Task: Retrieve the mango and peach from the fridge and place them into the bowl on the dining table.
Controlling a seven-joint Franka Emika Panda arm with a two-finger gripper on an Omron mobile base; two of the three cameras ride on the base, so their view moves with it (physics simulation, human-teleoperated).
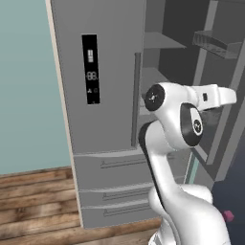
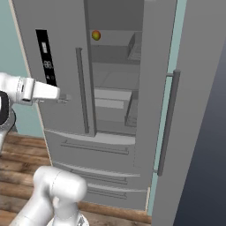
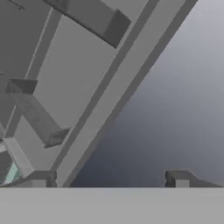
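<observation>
The grey fridge (image 1: 105, 72) has its left door shut and its right door (image 2: 154, 66) swung open. On an upper shelf inside lies the mango (image 2: 96, 35), small and yellow-green with a red blush. My gripper (image 2: 65, 98) hangs at mid height in front of the fridge, well below and left of the mango. It points toward the open door. In the hand view the gripper (image 3: 110, 181) is open with nothing between its fingertips (image 3: 41, 179), and it faces the door's inner racks. The peach, the bowl and the dining table are out of view.
Door bins (image 1: 215, 44) jut from the open door's inner side, close to the hand. The fridge's drawers (image 2: 92, 150) sit below the doors, above a wooden floor (image 1: 33, 201). A small pink object (image 1: 228, 216) shows at the lower right.
</observation>
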